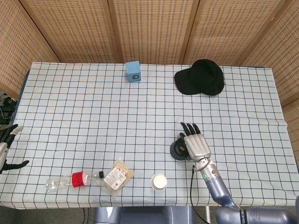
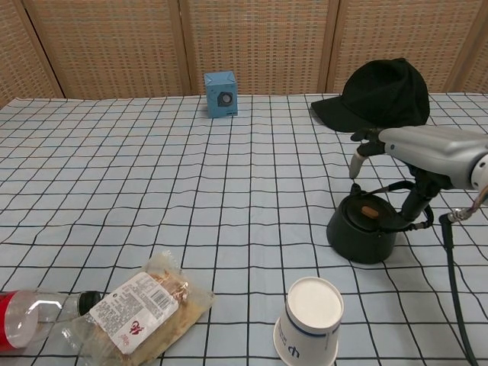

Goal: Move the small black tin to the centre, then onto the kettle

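Note:
The small black tin (image 2: 367, 210), round with an orange spot on top, lies flat on the squat black kettle (image 2: 362, 236) at the table's front right. My right hand (image 2: 427, 149) hovers just above and to the right of it with fingers spread. Its fingertips (image 2: 355, 165) are clear of the tin, and the thumb reaches down beside the kettle's right side. From the head view the right hand (image 1: 196, 144) covers only the kettle's right edge. My left hand (image 1: 5, 142) hangs off the table's left edge, fingers apart and empty.
A black cap (image 2: 381, 95) lies at the back right and a blue box (image 2: 221, 94) at the back centre. Along the front edge are an upturned paper cup (image 2: 313, 320), a snack packet (image 2: 137, 309) and a lying plastic bottle (image 2: 30, 316).

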{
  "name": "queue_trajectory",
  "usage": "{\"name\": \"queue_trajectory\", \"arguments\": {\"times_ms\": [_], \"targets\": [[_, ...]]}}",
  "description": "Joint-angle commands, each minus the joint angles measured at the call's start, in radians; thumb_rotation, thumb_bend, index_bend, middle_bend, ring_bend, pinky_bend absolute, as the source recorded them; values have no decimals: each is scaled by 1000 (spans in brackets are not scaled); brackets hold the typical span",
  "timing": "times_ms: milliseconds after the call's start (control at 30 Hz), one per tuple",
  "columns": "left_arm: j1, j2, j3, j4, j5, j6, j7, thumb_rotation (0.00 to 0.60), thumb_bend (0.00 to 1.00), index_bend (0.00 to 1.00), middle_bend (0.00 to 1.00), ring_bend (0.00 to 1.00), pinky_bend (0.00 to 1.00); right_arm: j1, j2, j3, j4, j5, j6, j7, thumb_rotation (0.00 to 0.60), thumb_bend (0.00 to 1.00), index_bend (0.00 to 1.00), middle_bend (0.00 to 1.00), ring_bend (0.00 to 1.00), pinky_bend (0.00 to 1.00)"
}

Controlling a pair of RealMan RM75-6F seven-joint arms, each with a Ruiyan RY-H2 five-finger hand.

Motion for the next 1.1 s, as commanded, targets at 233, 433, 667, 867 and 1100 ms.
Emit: {"name": "queue_trajectory", "arguments": {"times_ms": [233,433,667,867,1100], "targets": [[1,2,-1,3,-2,1,-4,600,94,0,0,0,0,-43,76,-19,-64,-86,62,28,600,327,296,0,0,0],[3,-4,-4,4,-5,8,8,600,94,0,0,0,0,-142,178,-57,-54,-230,161,166,600,308,239,0,0,0],[6,-28,-4,11,3,29,57,600,94,0,0,0,0,-290,234,-117,120,-407,301,428,600,286,130,0,0,0],[17,-51,-4,25,13,63,95,600,95,0,0,0,0,-363,248,-137,218,-463,352,554,600,262,104,0,0,0],[25,-87,-1,48,4,78,159,600,94,0,0,0,0,-413,259,-145,287,-511,379,647,600,253,104,0,0,0]]}}
